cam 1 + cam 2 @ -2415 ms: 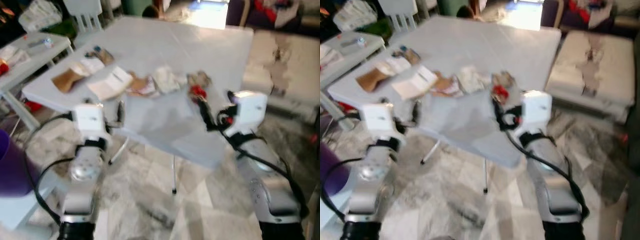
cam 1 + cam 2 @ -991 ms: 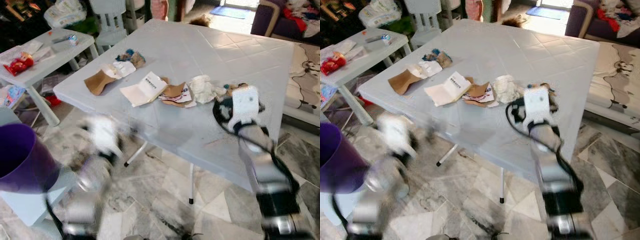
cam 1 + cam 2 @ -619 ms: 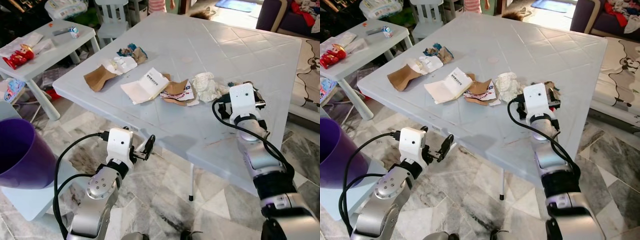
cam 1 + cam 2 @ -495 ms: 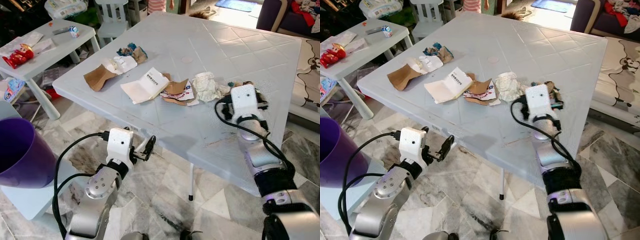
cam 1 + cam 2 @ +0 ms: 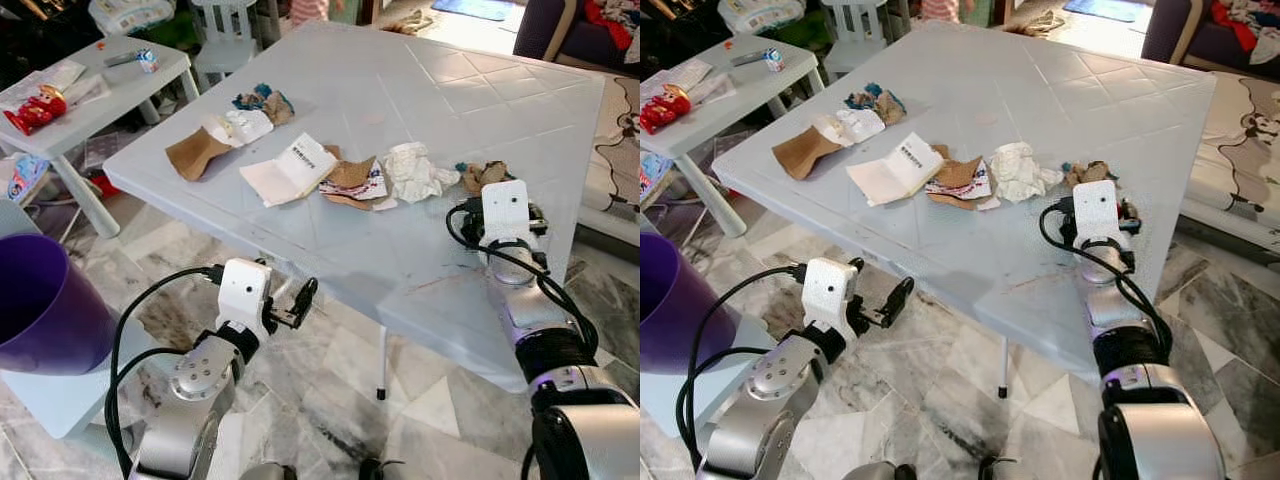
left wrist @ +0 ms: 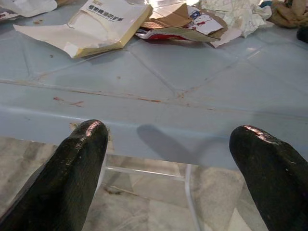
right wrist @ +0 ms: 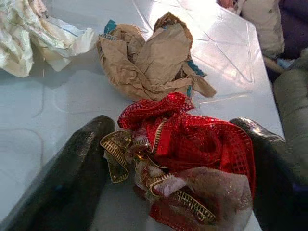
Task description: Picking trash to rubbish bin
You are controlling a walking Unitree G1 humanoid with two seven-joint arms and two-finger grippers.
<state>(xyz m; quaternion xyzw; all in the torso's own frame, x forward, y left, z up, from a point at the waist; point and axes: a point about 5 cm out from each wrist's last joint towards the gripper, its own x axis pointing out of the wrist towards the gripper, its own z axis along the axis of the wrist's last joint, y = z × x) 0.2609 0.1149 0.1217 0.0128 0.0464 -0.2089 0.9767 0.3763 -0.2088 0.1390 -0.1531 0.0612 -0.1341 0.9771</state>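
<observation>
Left of the white table (image 5: 420, 110) and well below its top stands the purple rubbish bin (image 5: 40, 310), far from the trash, so a long carry could shake a loose hold free. Just off the table's near edge, the left gripper (image 5: 300, 300) hangs with fingers spread wide and empty. On the table lie the brown cardboard (image 5: 195, 152), the open booklet (image 5: 290, 168) and the crumpled white paper (image 5: 415, 170). At the table's right edge, the right gripper (image 7: 175, 159) has its fingers spread around the red mesh wad (image 7: 185, 144), not visibly pinching it. Closing off-centre could snag only mesh, or drag in the crumpled brown paper (image 7: 149, 57) just beside it.
</observation>
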